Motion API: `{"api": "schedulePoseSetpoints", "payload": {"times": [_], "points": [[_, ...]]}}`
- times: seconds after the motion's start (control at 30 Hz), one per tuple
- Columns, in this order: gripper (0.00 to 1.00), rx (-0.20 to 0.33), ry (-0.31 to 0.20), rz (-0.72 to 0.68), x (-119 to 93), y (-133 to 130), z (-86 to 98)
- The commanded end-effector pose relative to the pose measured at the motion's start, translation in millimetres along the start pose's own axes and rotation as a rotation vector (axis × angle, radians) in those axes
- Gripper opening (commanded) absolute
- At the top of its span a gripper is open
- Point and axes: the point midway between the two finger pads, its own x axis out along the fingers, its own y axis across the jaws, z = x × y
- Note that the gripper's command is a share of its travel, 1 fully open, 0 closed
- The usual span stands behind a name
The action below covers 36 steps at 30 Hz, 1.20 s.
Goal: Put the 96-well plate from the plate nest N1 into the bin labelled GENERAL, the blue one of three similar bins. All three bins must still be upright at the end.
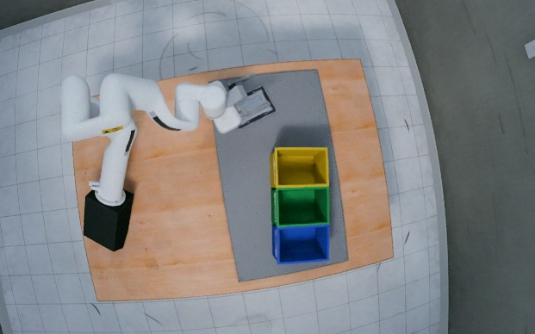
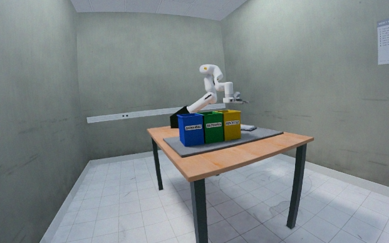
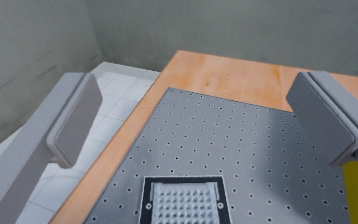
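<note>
My grey two-fingered gripper (image 1: 250, 88) (image 2: 241, 101) (image 3: 205, 120) is partly open, holding nothing. I should line it up, then go down slowly. Below, the clear 96-well plate (image 1: 252, 104) (image 2: 247, 127) (image 3: 183, 205) sits in its black-rimmed nest (image 1: 268, 98) (image 3: 224, 196).

Even, fairly bright light; soft shadows fall on the worktop (image 1: 173, 172) (image 2: 248, 150) (image 3: 216, 70) and mat (image 1: 251, 172) (image 2: 179, 148) (image 3: 201, 135), pale glare patches on floor (image 1: 410, 172) (image 2: 110, 200) (image 3: 108, 90), top and exterior views bow at edges, small print soft.
</note>
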Motion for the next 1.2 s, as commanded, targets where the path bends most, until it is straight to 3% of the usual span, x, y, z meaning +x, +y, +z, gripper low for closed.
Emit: {"api": "schedulePoseSetpoints", "payload": {"times": [0.0, 0.3, 1.17], "points": [[0.37, -0.001, -0.003, -0.001, 2, 0, 1.2], [0.37, -0.001, -0.003, -0.001, 2, 0, 1.2], [0.37, -0.001, -0.003, -0.001, 2, 0, -35.6]]}}
